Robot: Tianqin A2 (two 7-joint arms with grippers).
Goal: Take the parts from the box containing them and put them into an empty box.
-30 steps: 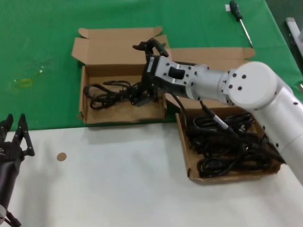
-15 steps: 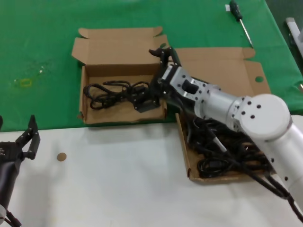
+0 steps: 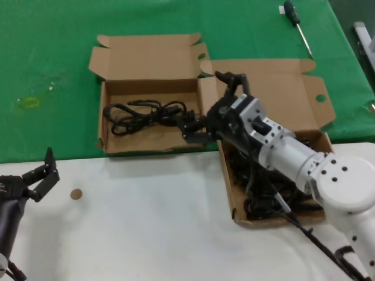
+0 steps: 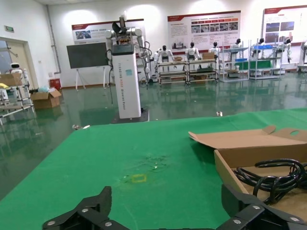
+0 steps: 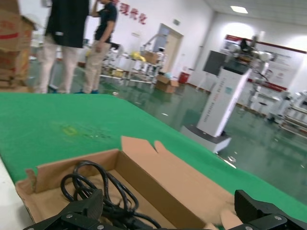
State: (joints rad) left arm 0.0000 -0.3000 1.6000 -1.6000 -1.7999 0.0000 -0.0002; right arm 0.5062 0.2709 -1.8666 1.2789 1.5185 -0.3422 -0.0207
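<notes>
2 brown cardboard boxes sit side by side on the desk (image 3: 146,234) in the head view, straddling the edge of its green cloth (image 3: 47,52). The smaller box (image 3: 149,96), on the left, holds 1 black power cord (image 3: 137,114) lying loose on its floor. The larger box (image 3: 275,175), on the right, has a round hole in its side flap and holds a heap of cords (image 3: 272,193), partly hidden by the right arm. The right claw (image 3: 214,108) hangs over the seam between the 2 boxes, fingers spread apart and holding nothing, its near finger just right of the lone cord's plug. The left claw (image 3: 38,175) hovers over the near left edge of the desk, fingers apart and empty. A screwdriver (image 3: 297,26) lies far right on the cloth.

From the left wrist, the left claw's fingers (image 4: 81,215) stand wide apart, with the smaller box and its cord beyond.

From the right wrist, the right claw's fingers (image 5: 72,215) are spread wide above that same cord.
</notes>
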